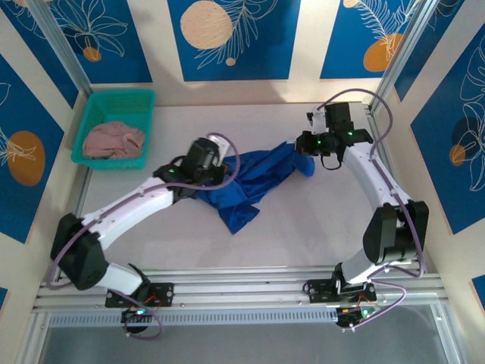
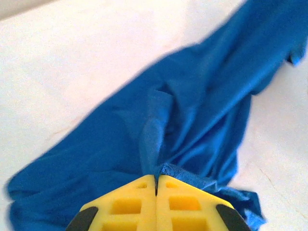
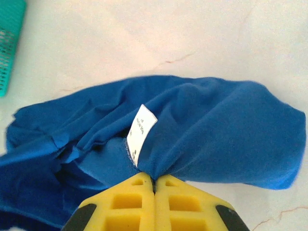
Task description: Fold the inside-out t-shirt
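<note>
The inside-out t-shirt (image 1: pixel 254 182) is a crumpled royal-blue bundle stretched across the middle of the table between both arms. My left gripper (image 2: pixel 156 179) is shut on a fold of the t-shirt (image 2: pixel 192 110) at its left end; the yellow fingers (image 2: pixel 130 204) meet with cloth pinched at their tips. My right gripper (image 3: pixel 154 179) is shut on the t-shirt (image 3: pixel 216 134) beside a white care label (image 3: pixel 142 132) at its right end. From above, the left gripper (image 1: pixel 217 168) and right gripper (image 1: pixel 305 149) hold opposite ends.
A teal basket (image 1: pixel 114 106) at the back left holds a dusty-pink garment (image 1: pixel 114 140); its corner (image 3: pixel 9 43) shows in the right wrist view. Metal frame posts stand at the table's sides. A rail runs along the near edge.
</note>
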Controlling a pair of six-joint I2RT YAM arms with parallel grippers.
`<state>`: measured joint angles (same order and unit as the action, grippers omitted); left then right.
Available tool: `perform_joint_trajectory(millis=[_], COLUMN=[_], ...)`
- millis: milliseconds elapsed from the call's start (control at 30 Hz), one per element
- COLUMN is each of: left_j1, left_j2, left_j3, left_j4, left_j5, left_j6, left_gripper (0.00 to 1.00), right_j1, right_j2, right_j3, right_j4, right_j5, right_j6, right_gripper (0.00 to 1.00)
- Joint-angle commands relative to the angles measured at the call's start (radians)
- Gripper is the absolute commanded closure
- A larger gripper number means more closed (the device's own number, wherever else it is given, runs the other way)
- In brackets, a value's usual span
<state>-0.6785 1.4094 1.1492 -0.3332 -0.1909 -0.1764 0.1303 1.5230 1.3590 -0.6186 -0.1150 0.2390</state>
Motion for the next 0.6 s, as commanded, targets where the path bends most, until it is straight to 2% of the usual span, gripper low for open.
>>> perform_joint_trajectory(millis=[0, 100, 267, 333, 433, 567], left_j1=[0.059, 0.104, 0.196, 0.231, 0.247, 0.246], left_j2=[-0.103, -0.187, -0.255, -0.237, -0.168, -0.012], left_j3=[-0.005, 0.024, 0.124, 0.185, 0.311, 0.53], left_j4=[-0.026, -0.047, -0.064, -0.074, -0.076, -0.085], left_j5=[-0.003, -0.063, -0.087, -0.077, -0.036, 0.056], left_j6=[-0.035, -0.031, -0.028, -0.027, -0.021, -0.026], left_gripper=[1.0, 1.0, 1.0, 1.0, 1.0, 1.0], right_j1=[-0.009, -0.008, 0.008, 0.012, 0.001, -0.029], right_j2=[-0.091, -0.143, -0.188, -0.205, -0.235, -0.241], right_j3=[0.009, 0.049, 0.109, 0.142, 0.238, 0.453], right_j4=[-0.028, -0.051, -0.086, -0.111, -0.16, -0.191], right_j5=[-0.044, 0.015, 0.062, 0.08, 0.173, 0.204], right_j6=[0.018, 0.006, -0.01, -0.021, -0.051, -0.061], right_gripper=[0.96, 0.96, 0.96, 0.96, 0.96, 0.97])
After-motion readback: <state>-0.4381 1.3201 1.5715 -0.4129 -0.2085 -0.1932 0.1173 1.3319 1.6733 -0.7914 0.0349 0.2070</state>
